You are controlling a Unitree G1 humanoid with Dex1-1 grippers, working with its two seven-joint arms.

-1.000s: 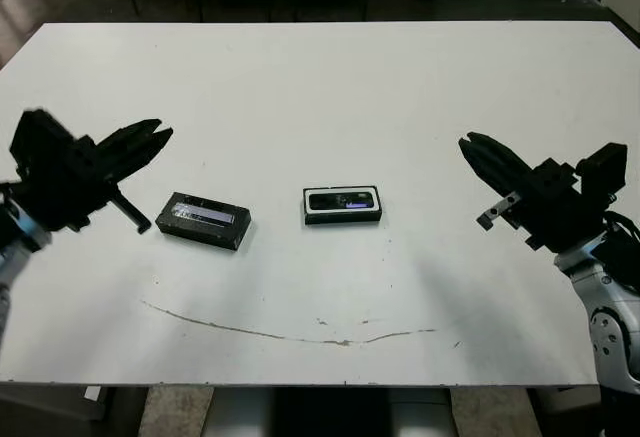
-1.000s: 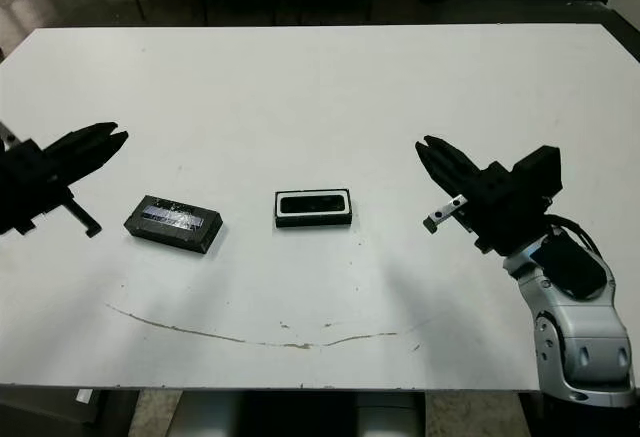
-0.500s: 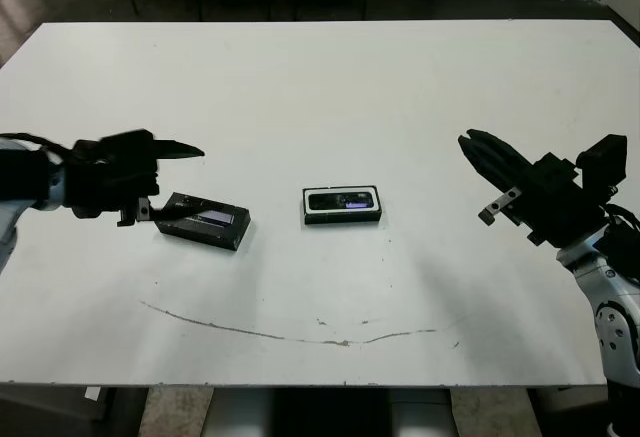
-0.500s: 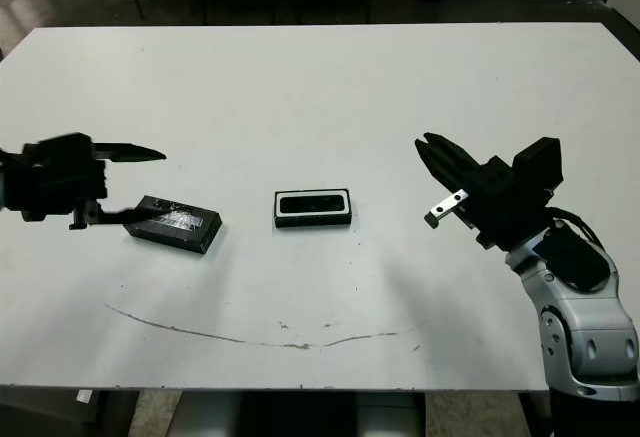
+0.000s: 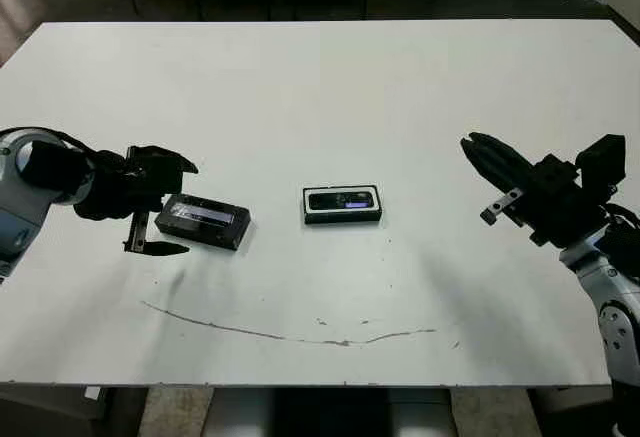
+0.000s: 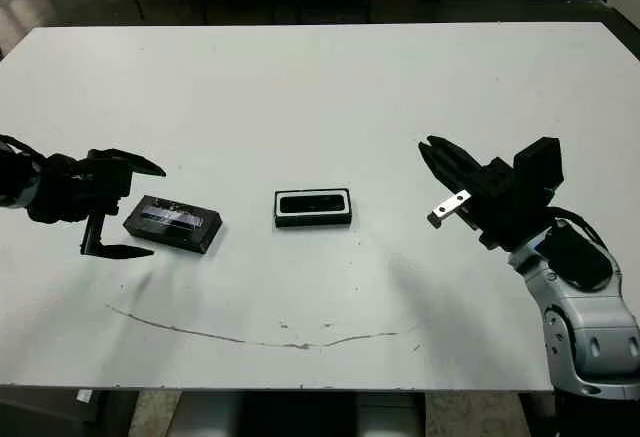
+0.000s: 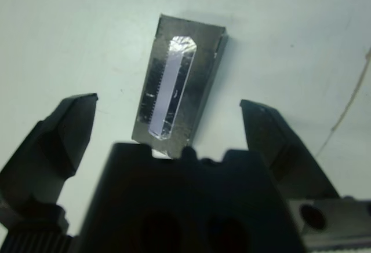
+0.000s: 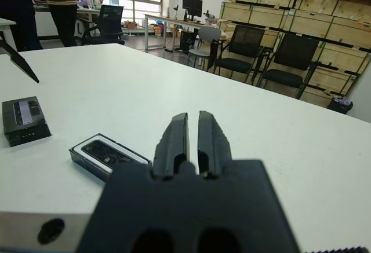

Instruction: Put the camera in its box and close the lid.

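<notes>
**Left pincer getting ready to take the lid**

From the head views, the camera (image 5: 340, 200) is already lying inside the box (image 5: 342, 217), which is sitting near the middle of the tabletop (image 5: 320, 87). The lid (image 5: 202, 222) is lying flat toward the left edge, well apart from the box. The left pincer (image 5: 160, 207) is sitting at the lid's left end with its fingers spread wide, holding nothing. The right pincer (image 5: 475, 145) is hanging near the right edge with its fingers pressed together, also holding nothing.

From the left wrist view, the lid (image 7: 178, 88) is lying between the two spread fingers (image 7: 55, 143), a bit crooked to them. It is not touching either one. I think the pincer should slide further along and turn to line up, so both fingers are squeezing the long sides evenly.

From the right wrist view, the box (image 8: 107, 156) and lid (image 8: 23, 118) are both sitting to the left of the clenched fingers (image 8: 174, 143). The tabletop between lid and box is bare, so there is plenty of room for carrying the lid across.
</notes>
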